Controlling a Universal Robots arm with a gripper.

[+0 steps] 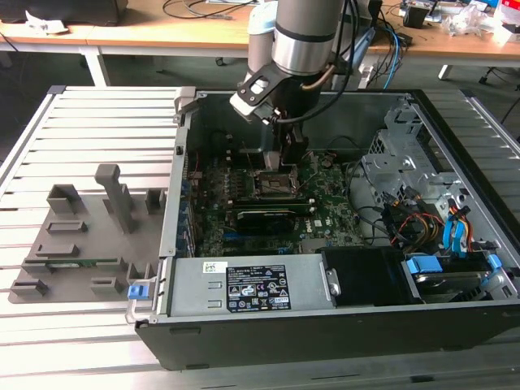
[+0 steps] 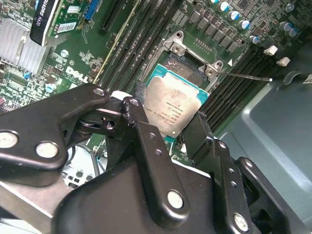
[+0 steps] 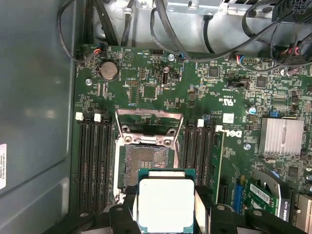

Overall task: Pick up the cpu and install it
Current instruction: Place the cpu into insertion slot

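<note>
Motherboard (image 3: pixel 161 92); one cpu (image 2: pixel 174 103), seemingly in tool (image 2: pixel 168 117)

You have soft, even room light from above in the exterior view: the pale slats of the bench (image 1: pixel 81 122) come out bright, while the inside of the computer case (image 1: pixel 236 122) sits dimmer, the arm (image 1: pixel 305 41) shading the motherboard (image 1: pixel 325 211) below it. In the first wrist view glare washes the cpu (image 3: pixel 165 204) top almost white and the heatsink (image 3: pixel 285 136) gleams. In the second wrist view the cpu shows mottled reflections.
</note>
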